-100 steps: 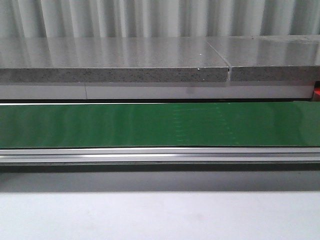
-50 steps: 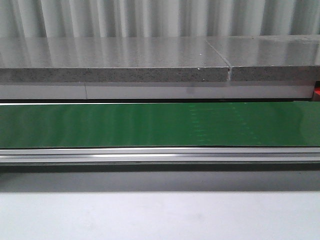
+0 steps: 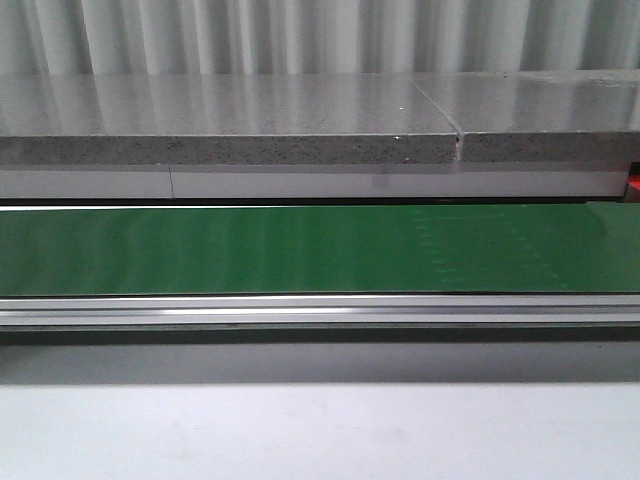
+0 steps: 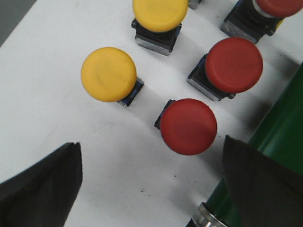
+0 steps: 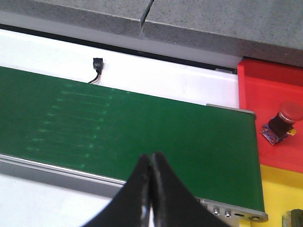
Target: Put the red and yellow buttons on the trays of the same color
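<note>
In the left wrist view my left gripper (image 4: 151, 187) is open and empty over the white table. Just beyond it stands a red button (image 4: 188, 126) on a black base. Around it are a yellow button (image 4: 108, 74), a second yellow button (image 4: 159, 14), a second red button (image 4: 235, 65) and a third red one (image 4: 279, 5) at the frame's edge. In the right wrist view my right gripper (image 5: 150, 160) is shut and empty over the near edge of the green belt (image 5: 142, 123). A red button (image 5: 284, 120) lies in the red tray (image 5: 265, 80). The yellow tray (image 5: 279, 189) adjoins it.
The front view shows the green conveyor belt (image 3: 300, 250), its metal rail (image 3: 300, 310), the grey counter (image 3: 230, 120) behind and the white table (image 3: 300, 430) in front; no gripper or button shows there. The belt's edge (image 4: 279, 123) lies close to the buttons. A black cable plug (image 5: 97, 64) lies behind the belt.
Faint marks on the green belt have drifted to the right in the front view. Nothing else there has moved.
</note>
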You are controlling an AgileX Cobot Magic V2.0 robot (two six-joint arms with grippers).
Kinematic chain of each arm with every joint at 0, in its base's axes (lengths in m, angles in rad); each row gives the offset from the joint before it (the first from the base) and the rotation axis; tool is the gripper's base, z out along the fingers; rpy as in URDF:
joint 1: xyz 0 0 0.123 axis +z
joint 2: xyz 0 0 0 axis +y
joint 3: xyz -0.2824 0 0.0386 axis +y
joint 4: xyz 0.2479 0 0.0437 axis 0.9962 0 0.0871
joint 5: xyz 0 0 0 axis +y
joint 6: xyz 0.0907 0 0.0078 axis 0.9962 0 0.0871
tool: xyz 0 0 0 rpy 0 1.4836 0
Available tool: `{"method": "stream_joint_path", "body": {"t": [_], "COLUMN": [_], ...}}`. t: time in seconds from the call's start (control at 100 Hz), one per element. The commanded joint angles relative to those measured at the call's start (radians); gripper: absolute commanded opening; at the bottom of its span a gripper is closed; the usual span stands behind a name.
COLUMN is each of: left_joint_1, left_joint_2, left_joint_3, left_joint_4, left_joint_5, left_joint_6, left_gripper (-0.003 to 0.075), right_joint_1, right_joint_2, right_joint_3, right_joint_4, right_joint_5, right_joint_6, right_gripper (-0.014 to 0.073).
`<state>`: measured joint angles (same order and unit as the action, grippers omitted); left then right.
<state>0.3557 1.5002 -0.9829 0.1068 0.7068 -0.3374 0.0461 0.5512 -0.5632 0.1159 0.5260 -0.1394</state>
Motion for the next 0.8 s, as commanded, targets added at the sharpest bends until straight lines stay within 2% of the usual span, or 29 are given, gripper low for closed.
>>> {"method": "stream_joint_path", "body": {"t": [0.0,0.19,0.79], "left_joint_1": [0.003,0.003,0.003], "left_joint_2": [-0.027,-0.003,0.105], "left_joint_3": [-0.030,-0.030,-0.049], "left_joint_4": [-0.007,-0.075,-0.107], "left_joint_5": [-0.041,-0.048,-0.062], "left_joint_6": [0.006,0.072,0.098], "left_gripper": [0.0565,0.0565,0.0565], "right_joint_1": [0.001,0.001,0.001], "right_joint_2": [-0.001,-0.001,-0.001], "right_joint_3": [-0.025,-0.025,-0.025], "right_joint_4": [0.001,0.001,0.001], "right_joint_5": [-0.068,-0.068,-0.068], "right_joint_6": [-0.005,-0.005,-0.005], "right_gripper": [-0.0067,-0.0067,-0.0067]}}
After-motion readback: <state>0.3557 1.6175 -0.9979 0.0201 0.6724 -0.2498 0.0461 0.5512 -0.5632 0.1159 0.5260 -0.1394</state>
